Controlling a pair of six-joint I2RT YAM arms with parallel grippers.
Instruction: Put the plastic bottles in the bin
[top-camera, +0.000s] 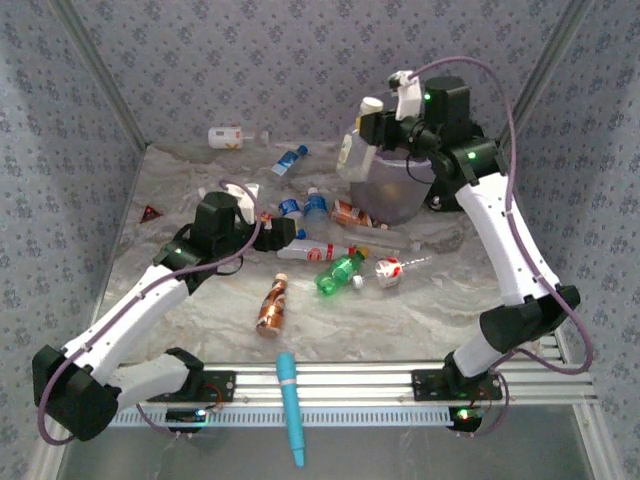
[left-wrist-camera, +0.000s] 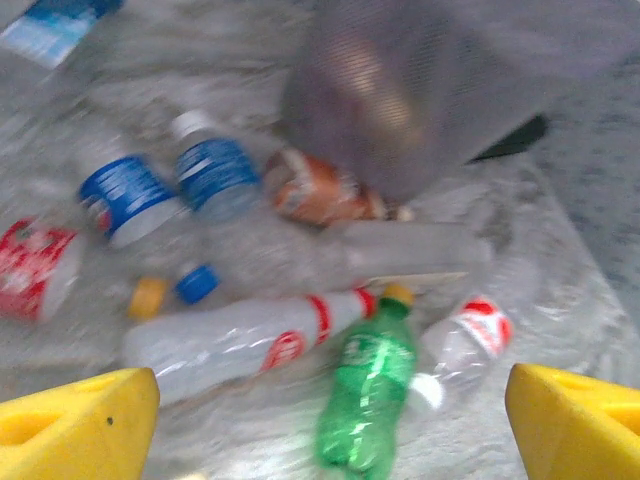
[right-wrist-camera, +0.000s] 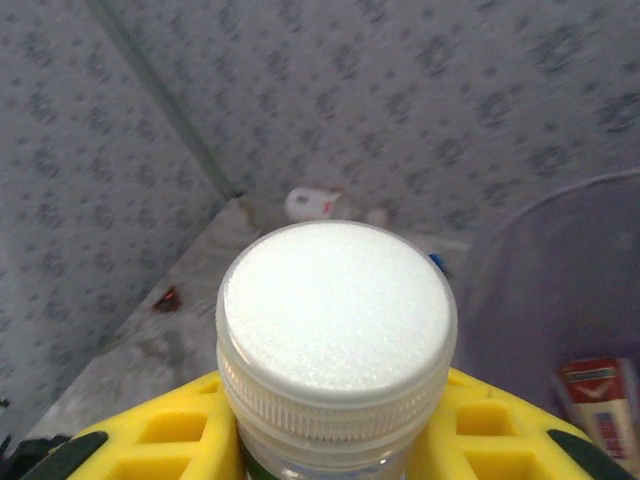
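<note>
1 bottle (right-wrist-camera: 335, 310) high in right gripper (top-camera: 378, 125), seemingly over bin (top-camera: 400, 200) rim

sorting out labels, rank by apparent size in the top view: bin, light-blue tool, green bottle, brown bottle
1. bin
2. light-blue tool, though nearest the camera
3. green bottle and brown bottle look alike, unranked

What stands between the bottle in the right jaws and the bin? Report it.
Nothing visible. The white-capped bottle, clamped in the right gripper, hangs by the rim of the bin, whose open mouth looks unobstructed.
</note>
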